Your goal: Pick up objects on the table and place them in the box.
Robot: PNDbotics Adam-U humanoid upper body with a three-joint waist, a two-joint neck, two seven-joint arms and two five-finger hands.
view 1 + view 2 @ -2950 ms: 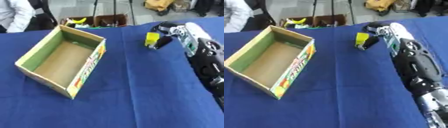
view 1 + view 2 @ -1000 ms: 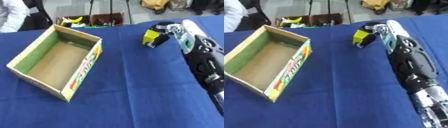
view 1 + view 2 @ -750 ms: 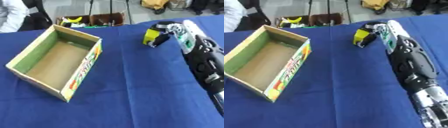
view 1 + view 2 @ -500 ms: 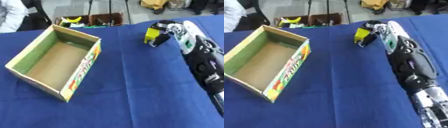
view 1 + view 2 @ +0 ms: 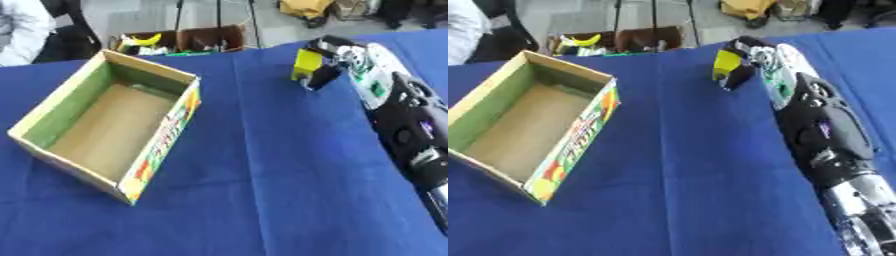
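1. Left eye view. The right hand (image 5: pixel 337 62) reaches in from the right side of the tabletop (image 5: pixel 262 200), its fingers curled round a small yellow block (image 5: pixel 306 64). The block is held upright, its long axis roughly vertical, and it appears lifted just off the cloth, though this cannot be told for certain. The box (image 5: pixel 109 122) lies well apart from the block, to the block's left and nearer the robot, with its open top facing up and nothing visible inside. The coming move, as judged from this layout, is a carry leftward and toward the robot, from the block's place to the box opening.

2. Right eye view. The same right hand (image 5: pixel 754 62) shows clamped on the yellow block (image 5: pixel 726 65), with dark fingers at the block's right and lower sides. The box (image 5: pixel 531 120) again lies to the left of the block, its long axis running from far-right to near-left, with its nearest wall being the printed long side that faces the block. The left hand shows in neither view, so the right hand is the only one placed to deliver the block.
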